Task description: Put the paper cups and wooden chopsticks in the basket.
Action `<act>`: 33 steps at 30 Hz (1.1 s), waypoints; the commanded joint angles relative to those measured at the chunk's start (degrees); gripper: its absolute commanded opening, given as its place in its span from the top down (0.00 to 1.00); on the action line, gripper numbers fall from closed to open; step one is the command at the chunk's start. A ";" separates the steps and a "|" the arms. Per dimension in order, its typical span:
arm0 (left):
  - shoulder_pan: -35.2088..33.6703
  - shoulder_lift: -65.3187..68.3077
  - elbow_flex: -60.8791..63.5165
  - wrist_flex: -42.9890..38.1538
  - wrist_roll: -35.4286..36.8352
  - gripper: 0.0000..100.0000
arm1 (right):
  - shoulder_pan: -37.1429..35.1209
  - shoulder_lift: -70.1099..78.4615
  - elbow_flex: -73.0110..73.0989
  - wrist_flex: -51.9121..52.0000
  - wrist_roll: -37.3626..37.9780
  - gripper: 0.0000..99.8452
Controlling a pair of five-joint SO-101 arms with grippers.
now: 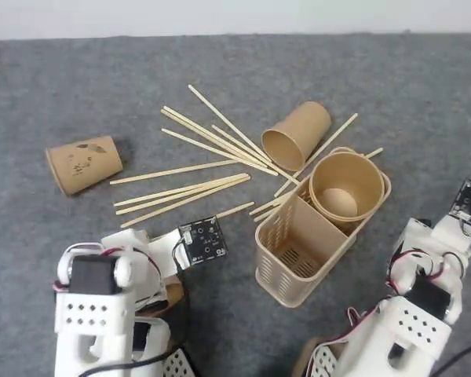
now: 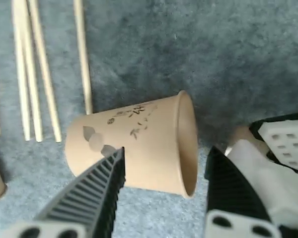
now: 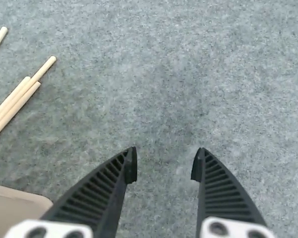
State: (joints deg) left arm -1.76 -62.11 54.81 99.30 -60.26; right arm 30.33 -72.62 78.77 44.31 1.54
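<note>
Fingers: left gripper (image 2: 166,150) spread, facing printed cup (image 2: 139,141); right gripper (image 3: 164,166) spread | step: cup pickup | next: straddle it, close, carry to basket (image 1: 275,275)

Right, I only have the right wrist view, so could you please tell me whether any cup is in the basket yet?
Observer: Yes, one paper cup stands upright in the basket's far compartment.
Operator: Thanks, where are the others?
Observer: A plain cup lies on its side just beyond the basket; a printed cup lies far to the left.
Operator: Is the left gripper near it?
Observer: The left gripper is open, pointed at another printed cup.
</note>
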 commanded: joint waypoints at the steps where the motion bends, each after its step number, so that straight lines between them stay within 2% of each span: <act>1: -0.26 0.62 -0.57 -0.88 -1.14 0.75 | -0.40 -0.84 -0.44 -1.19 0.09 0.81; 11: -0.53 1.05 5.41 -10.73 -1.14 0.75 | -0.40 -0.84 -0.44 -1.19 0.09 0.81; 17: -1.05 0.70 4.09 -12.48 -1.14 0.75 | -0.40 -0.84 -0.44 -1.19 0.09 0.81; 19: -2.99 1.05 2.51 -12.75 -1.76 0.75 | -0.40 -0.84 -0.44 -1.19 0.09 0.81; 22: -7.82 1.14 2.77 -13.89 -6.59 0.75 | -0.40 -0.84 -0.44 -1.19 0.09 0.81; 27: -14.51 1.05 2.86 -20.13 -9.32 0.75 | -0.48 -0.84 -0.44 -1.19 0.09 0.81; 33: -16.18 1.14 3.03 -24.18 -9.58 0.75 | -0.48 -0.84 -0.35 -1.19 0.09 0.81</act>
State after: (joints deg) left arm -17.32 -61.41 59.82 76.97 -69.32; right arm 30.33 -72.62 78.77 44.31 1.54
